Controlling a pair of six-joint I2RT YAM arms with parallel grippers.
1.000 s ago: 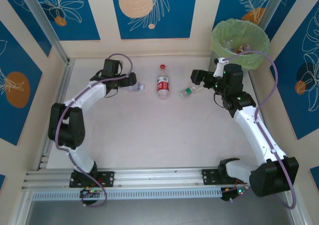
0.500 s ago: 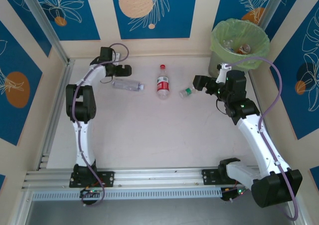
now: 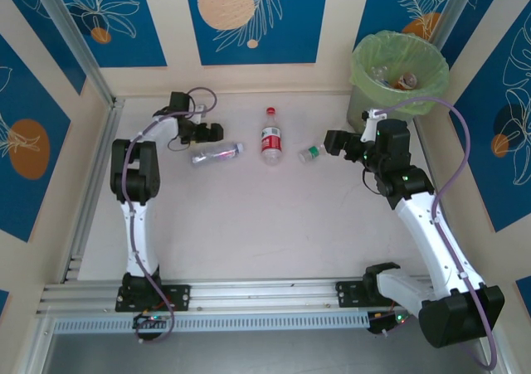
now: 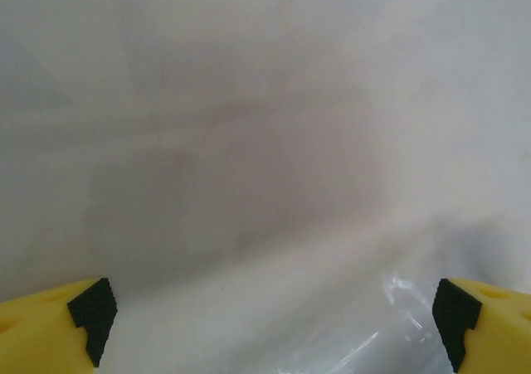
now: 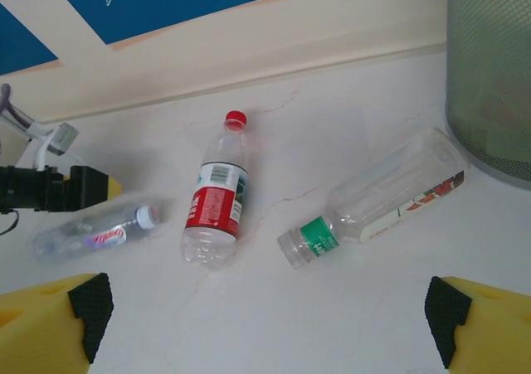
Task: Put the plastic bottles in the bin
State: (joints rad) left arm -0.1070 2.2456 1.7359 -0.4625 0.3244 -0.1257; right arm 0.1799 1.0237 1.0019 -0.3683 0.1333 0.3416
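Left gripper [image 4: 272,312] wide, clear bottle [image 3: 217,153] just beside it; right gripper [image 5: 270,316] wide too. Green-labelled bottle [image 5: 373,198] lies ahead.

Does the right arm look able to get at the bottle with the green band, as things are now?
Probably yes: the right gripper is open, and the bottle with the green band lies just ahead of it, nothing between them.

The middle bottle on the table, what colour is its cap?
Red. The middle bottle has a red cap, clearest in the right wrist view.
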